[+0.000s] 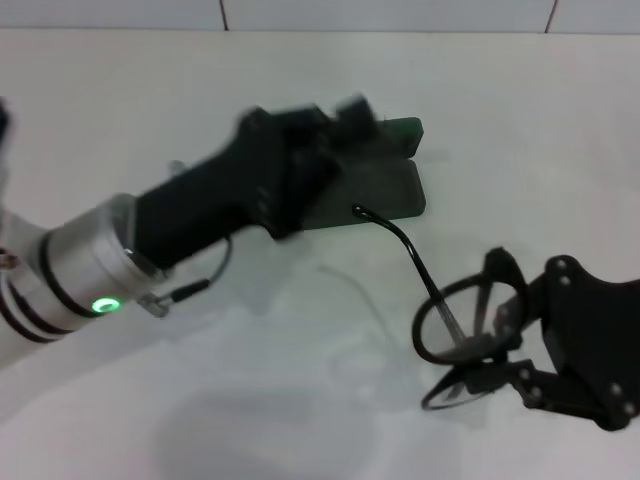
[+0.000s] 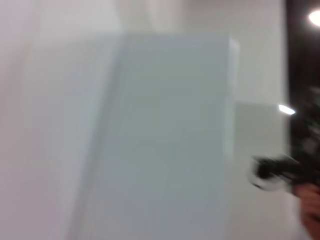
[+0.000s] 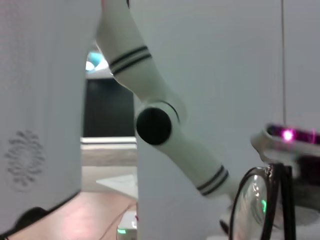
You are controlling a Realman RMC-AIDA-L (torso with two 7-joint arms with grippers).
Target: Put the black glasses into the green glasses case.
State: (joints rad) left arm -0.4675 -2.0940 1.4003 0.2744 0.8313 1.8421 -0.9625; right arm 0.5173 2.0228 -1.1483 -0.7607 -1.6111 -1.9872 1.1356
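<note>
The green glasses case (image 1: 385,190) lies open at the middle back of the white table, its lid (image 1: 402,130) raised behind it. My left gripper (image 1: 345,130) is over the case's left end, high above the lid. My right gripper (image 1: 505,335) at the lower right is shut on the black glasses (image 1: 462,318) and holds them tilted above the table. One long temple arm (image 1: 405,240) reaches up and left, and its tip is close to the case's front edge. The lenses also show in the right wrist view (image 3: 262,200).
The white table (image 1: 250,400) runs to a tiled wall (image 1: 380,12) at the back. My left arm (image 1: 110,255) crosses the left half of the head view and also shows in the right wrist view (image 3: 160,105). The left wrist view shows a blurred wall and a dark blurred object at the right edge.
</note>
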